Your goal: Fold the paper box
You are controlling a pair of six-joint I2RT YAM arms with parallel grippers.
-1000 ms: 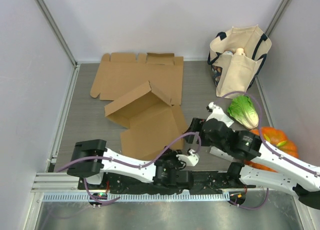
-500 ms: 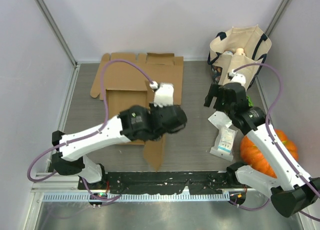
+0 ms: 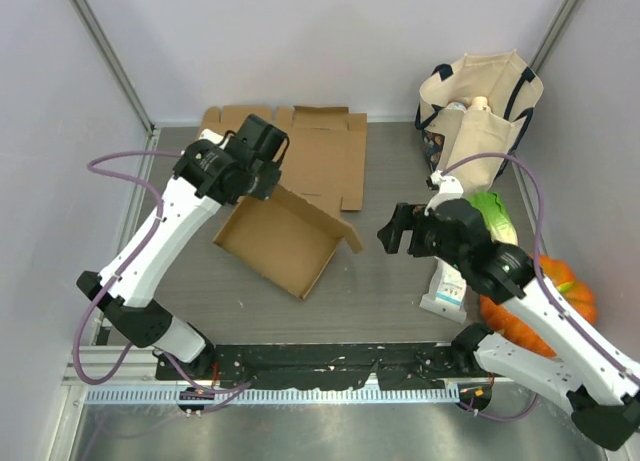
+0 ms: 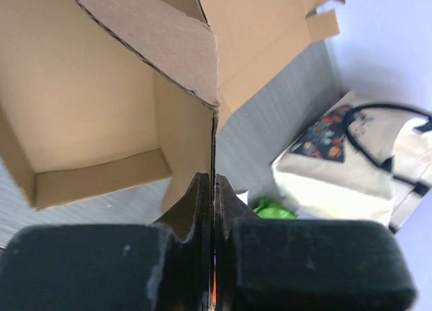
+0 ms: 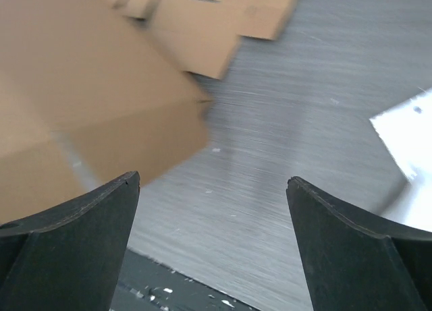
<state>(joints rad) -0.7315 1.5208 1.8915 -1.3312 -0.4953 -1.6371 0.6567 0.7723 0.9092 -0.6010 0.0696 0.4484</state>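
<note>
Left hand [image 4: 213, 184] pinches a wall of the paper box [image 3: 283, 243] — right hand [image 5: 212, 183] gapes wide nearby.

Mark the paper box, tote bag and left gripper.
paper box [image 3: 285, 243], top view, inner floor.
tote bag [image 3: 478, 141], top view, front pocket.
left gripper [image 4: 213, 183], left wrist view, between fingertips pinching the box wall.

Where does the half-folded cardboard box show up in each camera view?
Top external: cardboard box, centre-left of the picture.
Left wrist: upper left, one wall pinched in the left gripper.
Right wrist: blurred, upper left.
Shared landmark: flat cardboard sheet beyond the box.
</note>
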